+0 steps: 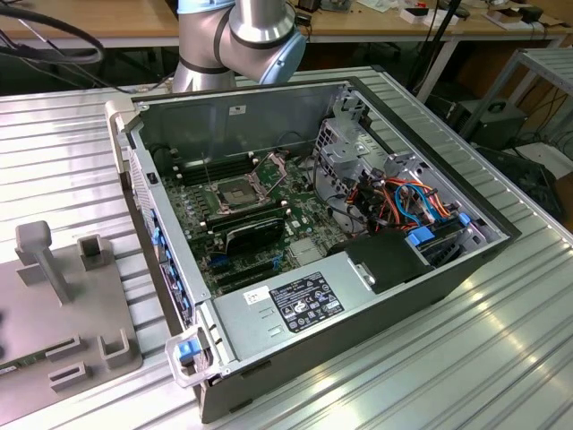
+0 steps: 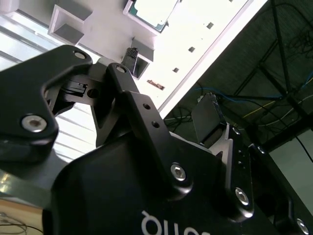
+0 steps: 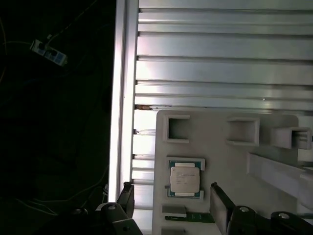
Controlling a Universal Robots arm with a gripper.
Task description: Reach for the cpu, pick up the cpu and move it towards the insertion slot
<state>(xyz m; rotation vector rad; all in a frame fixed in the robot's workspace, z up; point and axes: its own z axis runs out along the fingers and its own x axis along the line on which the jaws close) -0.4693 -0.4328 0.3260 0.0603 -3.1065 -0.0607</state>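
The cpu (image 3: 185,178) is a small pale square chip lying flat in a recess of a light grey fixture plate (image 3: 274,196). In the first wrist view my gripper (image 3: 173,205) hovers above it, open, with its two black fingers (image 3: 220,205) spread wider than the chip and nothing between them. The second wrist view shows the cpu (image 2: 154,11) beyond the black gripper head. The insertion slot (image 1: 235,191), a metal-framed socket with a dark centre and its bracket raised, sits on the motherboard inside the open computer case (image 1: 483,242).
The fixture plate (image 1: 54,305) with raised blocks and posts lies on the ribbed aluminium table (image 1: 430,358), at the exterior view's left of the case. Small square pockets (image 3: 178,128) stand on the plate near the chip. The table's edge (image 3: 122,98) runs close by.
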